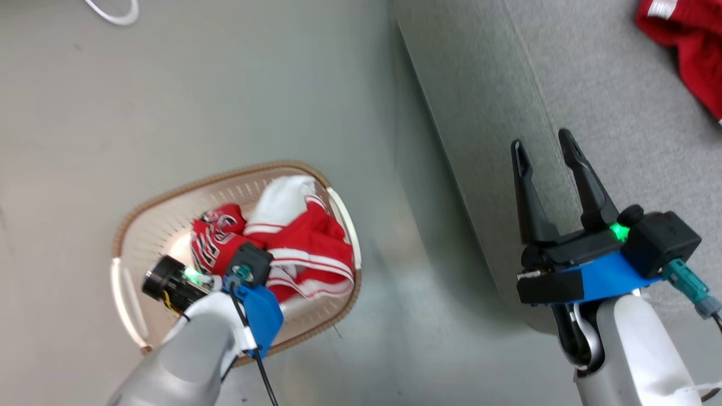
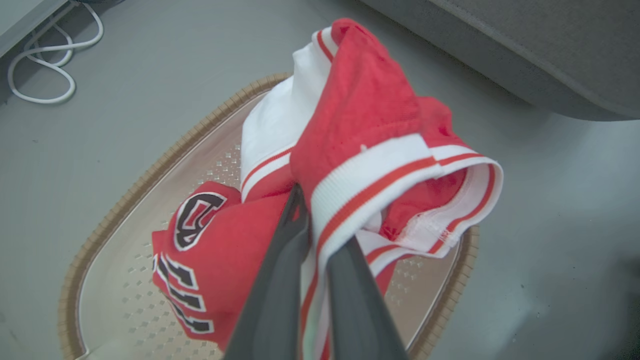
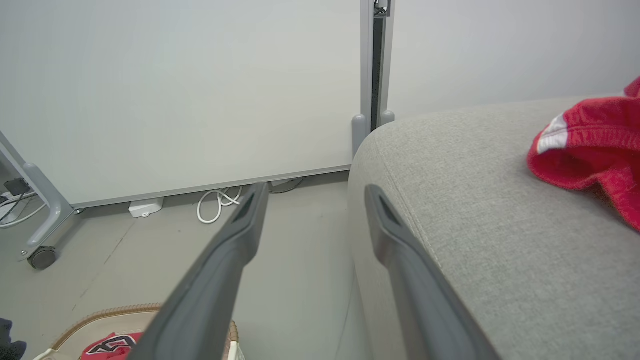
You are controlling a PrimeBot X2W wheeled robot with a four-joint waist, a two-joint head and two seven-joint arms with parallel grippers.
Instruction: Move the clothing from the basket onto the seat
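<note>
The cream basket (image 1: 169, 194) with a brown rim stands on the floor at the lower left of the head view. A red jersey (image 1: 304, 242) with white stripes and black-white lettering lies bunched inside it. My left gripper (image 2: 320, 225) is shut on a fold of the jersey (image 2: 370, 115) by its striped trim, and the cloth rises above the basket (image 2: 165, 160). Red shorts (image 1: 688, 45) lie on the light-grey seat (image 1: 564, 84) at the far right. My right gripper (image 1: 544, 146) hangs open over the seat's front edge, holding nothing. The right wrist view shows the shorts (image 3: 590, 150) on the seat (image 3: 475, 200).
Grey floor (image 1: 395, 225) separates the basket from the seat. A white cable (image 2: 40, 65) lies coiled on the floor beyond the basket. A white partition wall on a wheeled foot (image 3: 42, 255) stands behind, with more cable (image 3: 217, 202) at its base.
</note>
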